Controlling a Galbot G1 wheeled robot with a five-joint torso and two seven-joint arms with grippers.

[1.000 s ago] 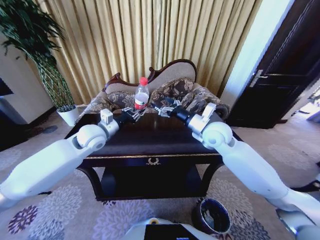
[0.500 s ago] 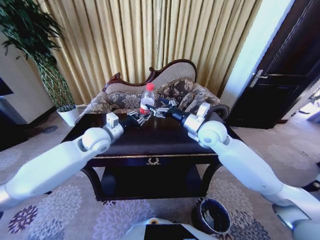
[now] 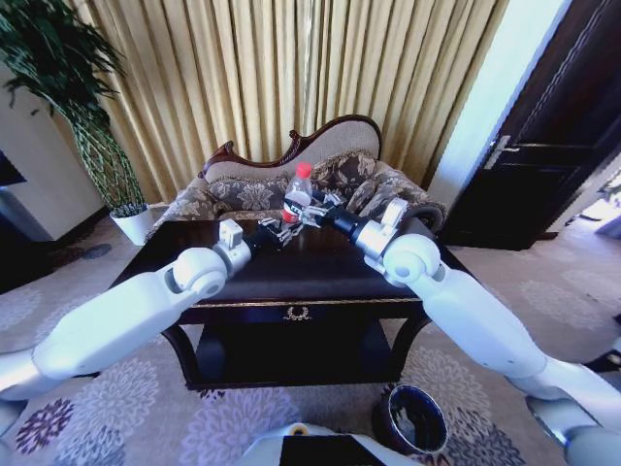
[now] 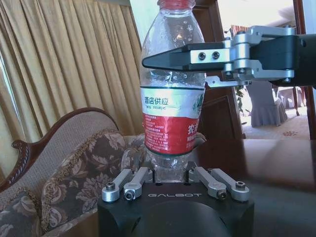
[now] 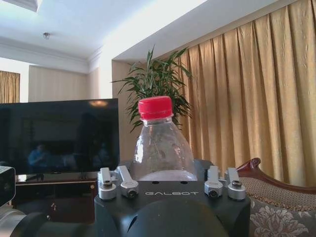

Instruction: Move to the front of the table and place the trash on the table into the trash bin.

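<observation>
Black, the round trash bin [image 3: 411, 417] sits nearest on the patterned carpet, right of the glossy dark-brown wooden worktop [image 3: 320, 264], whose near half lies bare. At the far edge both arms meet on the clear plastic bottle with red cap and label [image 3: 296, 198]. The left end effector [image 3: 280, 231] grips its base, the right end effector [image 3: 312, 213] closing around its upper body; the left wrist view shows a finger across the shoulder, the right wrist view the cap.

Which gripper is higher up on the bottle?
The right gripper: its finger crosses the bottle above the label; the left gripper sits at its base.
</observation>
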